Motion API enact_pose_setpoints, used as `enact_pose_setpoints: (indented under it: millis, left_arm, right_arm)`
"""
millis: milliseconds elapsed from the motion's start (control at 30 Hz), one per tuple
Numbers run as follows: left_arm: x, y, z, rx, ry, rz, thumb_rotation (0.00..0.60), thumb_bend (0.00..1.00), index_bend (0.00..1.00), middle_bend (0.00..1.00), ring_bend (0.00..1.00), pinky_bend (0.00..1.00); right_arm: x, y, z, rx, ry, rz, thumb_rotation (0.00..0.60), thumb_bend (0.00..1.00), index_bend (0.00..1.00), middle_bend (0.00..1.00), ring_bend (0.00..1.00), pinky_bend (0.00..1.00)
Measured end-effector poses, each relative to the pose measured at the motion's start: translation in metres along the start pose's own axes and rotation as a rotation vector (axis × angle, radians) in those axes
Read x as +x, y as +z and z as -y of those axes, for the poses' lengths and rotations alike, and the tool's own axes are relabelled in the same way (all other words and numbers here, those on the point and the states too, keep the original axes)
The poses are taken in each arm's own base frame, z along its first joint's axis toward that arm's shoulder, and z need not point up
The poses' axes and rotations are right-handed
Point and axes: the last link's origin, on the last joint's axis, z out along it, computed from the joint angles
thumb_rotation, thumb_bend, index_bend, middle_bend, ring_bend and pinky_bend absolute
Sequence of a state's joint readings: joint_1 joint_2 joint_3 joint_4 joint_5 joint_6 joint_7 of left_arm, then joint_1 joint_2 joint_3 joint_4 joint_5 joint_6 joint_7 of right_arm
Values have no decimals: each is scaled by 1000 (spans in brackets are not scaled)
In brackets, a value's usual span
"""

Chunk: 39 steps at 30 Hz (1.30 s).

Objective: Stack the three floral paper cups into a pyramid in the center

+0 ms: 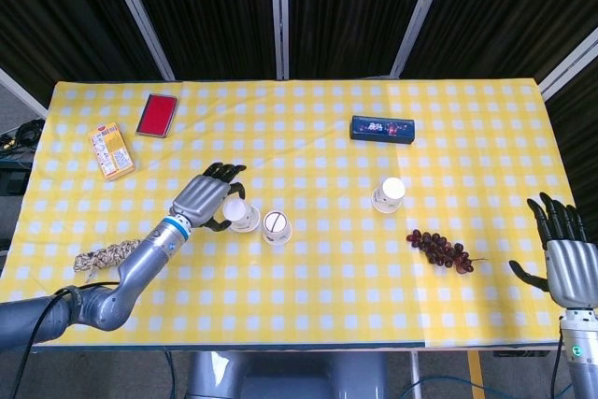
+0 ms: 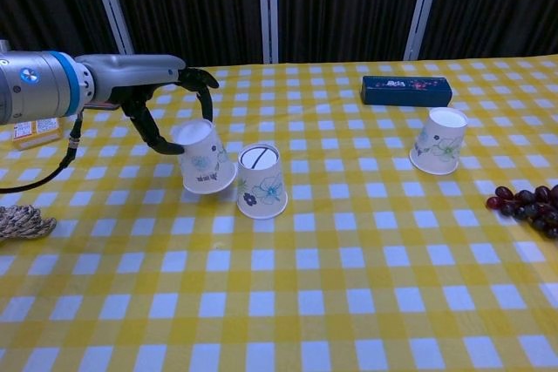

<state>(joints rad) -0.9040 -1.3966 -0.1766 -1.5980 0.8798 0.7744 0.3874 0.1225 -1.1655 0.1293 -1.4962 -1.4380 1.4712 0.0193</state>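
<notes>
Left hand (image 2: 166,93) grips tilted cup (image 2: 203,158), second cup (image 2: 261,181) just beside; right hand (image 1: 566,259) spread, holding nothing.

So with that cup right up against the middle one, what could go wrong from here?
The left hand holds its cup tilted, its rim close beside the center cup; pushing further could knock that one over. The fingers hold near the cup's top, so it could slip or land crooked.

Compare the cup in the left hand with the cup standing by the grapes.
The held cup is gripped by the left hand and tilted, right beside the center cup. The far cup stands free and alone, near the grapes. Both are upside-down floral paper cups.
</notes>
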Motion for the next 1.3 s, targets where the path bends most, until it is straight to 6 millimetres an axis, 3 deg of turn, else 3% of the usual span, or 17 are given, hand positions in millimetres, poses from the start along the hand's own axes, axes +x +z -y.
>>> enact_pose_setpoints:
  millis: [267,600,667,800,900,1300]
  left_arm:
    - [-15,8,-28,-36,15,38,600,321,432,0,0,0]
    - [-22,5,-40,-53,18,61,600,319,411,0,0,0]
    - [-23,3,-42,-58,16,63,600,313,358,0,0,0]
    - [-23,1,-43,-64,10,59,600,295,106,0,0,0]
    - [-21,-2,-41,-62,-3,45,600,281,6,0,0,0]
    - [-6,-40,6,18,0,-128,600,278,0,0,0,0]
  right_arm:
    - [6,-1,-7,-14,23,-12,600,72,42,0,0,0]
    - [7,-3,-5,-8,27,-13,600,72,42,0,0,0]
    - [7,-3,-4,-7,26,-12,600,73,42,0,0,0]
    - [7,-3,-4,-6,24,-9,600,72,42,0,0,0]
    - [7,-4,-4,-7,24,-9,600,71,42,0,0,0]
    - [1,2,-6,-20,17,6,600,72,65,0,0,0]
